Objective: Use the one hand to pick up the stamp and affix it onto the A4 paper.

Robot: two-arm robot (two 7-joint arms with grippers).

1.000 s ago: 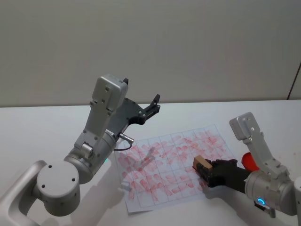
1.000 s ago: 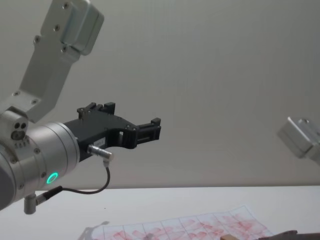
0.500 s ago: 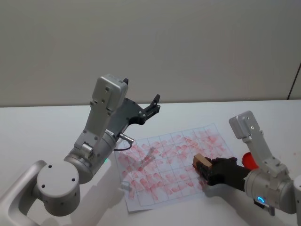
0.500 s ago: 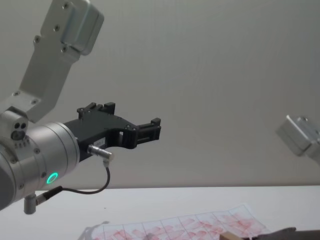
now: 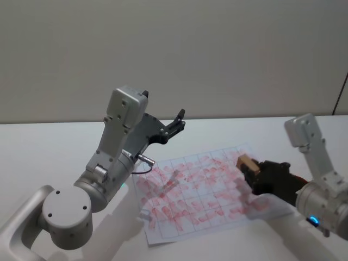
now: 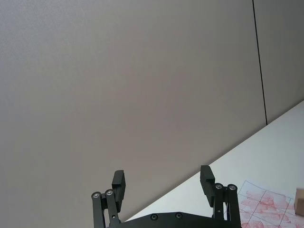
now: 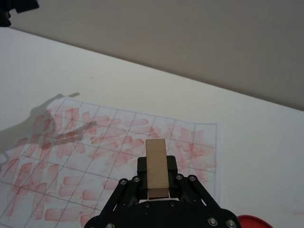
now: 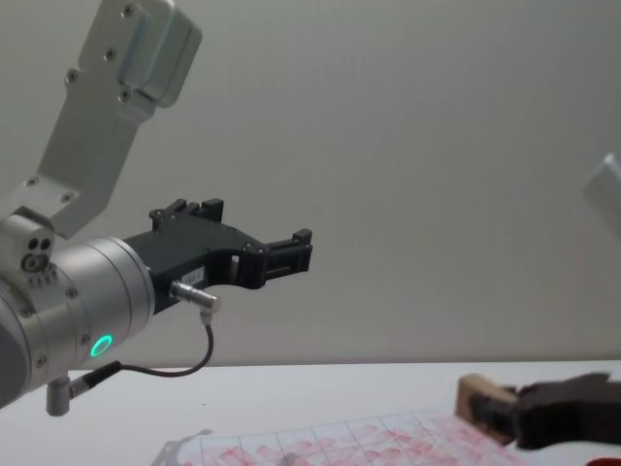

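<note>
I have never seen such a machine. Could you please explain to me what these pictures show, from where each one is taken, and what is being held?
This is a robot with two metal arms, each ending in a black grasping tool. Four cameras look at one moment: one on the head looking down, one on the chest looking across the table, and one on each wrist.

On the white table lies the A4 paper, ruled in a grid and covered with red imprints. Beside it, near the right arm, is a small red object, partly hidden.

The right tool is shut on the stamp, a small wooden block, and holds it above the paper's right side. The left tool is open, holds nothing, and is raised above the table.
</note>
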